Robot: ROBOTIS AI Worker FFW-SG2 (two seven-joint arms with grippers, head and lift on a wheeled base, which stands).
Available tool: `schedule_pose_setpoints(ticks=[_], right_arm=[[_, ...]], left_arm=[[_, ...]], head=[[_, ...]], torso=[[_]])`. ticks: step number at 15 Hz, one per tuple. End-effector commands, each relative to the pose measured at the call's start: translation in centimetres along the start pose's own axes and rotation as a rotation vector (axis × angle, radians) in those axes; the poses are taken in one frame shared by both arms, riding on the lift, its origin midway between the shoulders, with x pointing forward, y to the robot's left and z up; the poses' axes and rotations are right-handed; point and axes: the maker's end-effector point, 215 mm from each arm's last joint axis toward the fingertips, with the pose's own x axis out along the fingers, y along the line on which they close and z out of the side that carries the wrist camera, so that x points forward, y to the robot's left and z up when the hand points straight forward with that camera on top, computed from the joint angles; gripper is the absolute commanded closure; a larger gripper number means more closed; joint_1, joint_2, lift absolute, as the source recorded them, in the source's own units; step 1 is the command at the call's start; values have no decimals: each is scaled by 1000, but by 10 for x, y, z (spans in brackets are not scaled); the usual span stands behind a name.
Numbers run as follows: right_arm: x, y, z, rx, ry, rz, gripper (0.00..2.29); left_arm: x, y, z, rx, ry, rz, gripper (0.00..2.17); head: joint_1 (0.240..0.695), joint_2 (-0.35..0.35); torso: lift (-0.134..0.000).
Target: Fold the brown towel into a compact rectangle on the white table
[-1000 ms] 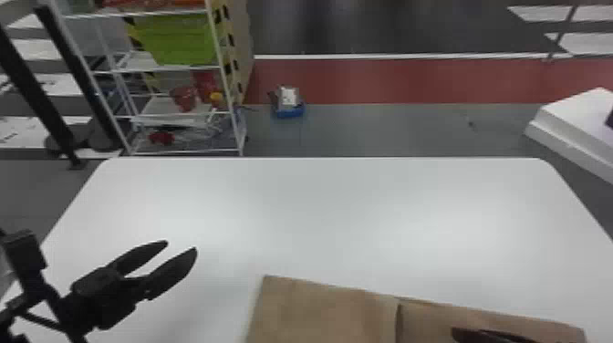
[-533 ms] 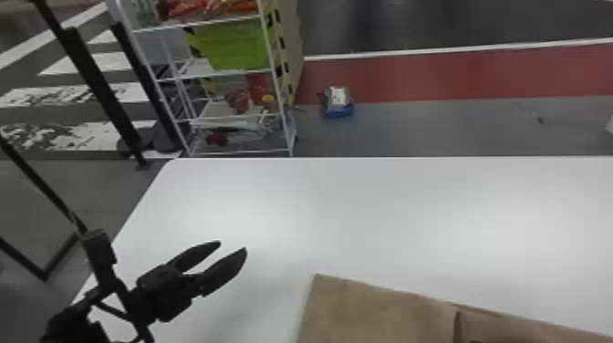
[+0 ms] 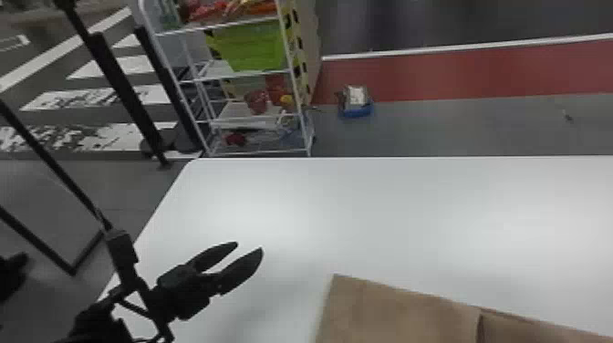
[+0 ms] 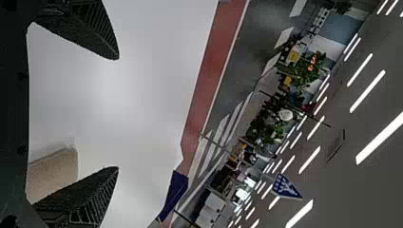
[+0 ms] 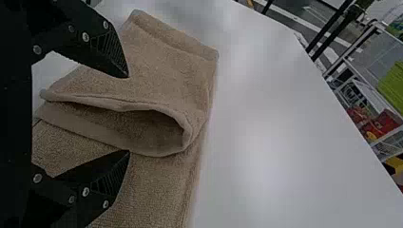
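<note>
The partly folded brown towel is laid on the white counter, flanked by the left gripper and overhung by the right gripper, both released, while the floor beyond is occupied by a wire rack holding a lime-green bin and by black posts.

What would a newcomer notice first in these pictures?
Probably the brown towel, lying partly folded on the white table, its folded edge gaping between the right gripper's open fingers. Next, the black left gripper, open above the table left of the towel. Behind stands a shelf rack with a bright green bin.
</note>
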Motion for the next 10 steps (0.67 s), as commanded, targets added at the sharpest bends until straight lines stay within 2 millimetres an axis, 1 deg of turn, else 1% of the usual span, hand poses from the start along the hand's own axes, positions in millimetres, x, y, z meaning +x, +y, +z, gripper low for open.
schedule_pose_setpoints(ticks=[1, 2, 4, 6, 10], right_arm=[[3, 0, -4, -2, 23, -11, 380], [2, -1, -4, -12, 31, -14, 380], [-7, -3, 5, -34, 15, -26, 380], [-9, -5, 5, -37, 15, -34, 380], [1, -9, -4, -67, 67, -66, 380]], left_arm=[[0, 1, 0, -1, 0, 2, 60], [-2, 1, 1, 2, -2, 2, 60], [-1, 1, 0, -1, -1, 2, 60], [-1, 2, -1, -4, 0, 4, 63], [-2, 2, 0, -4, -2, 2, 63]], head=[[695, 265], [695, 269], [695, 274], [695, 267], [695, 258]], torso=[[-124], [-124], [-124], [-124], [-124]])
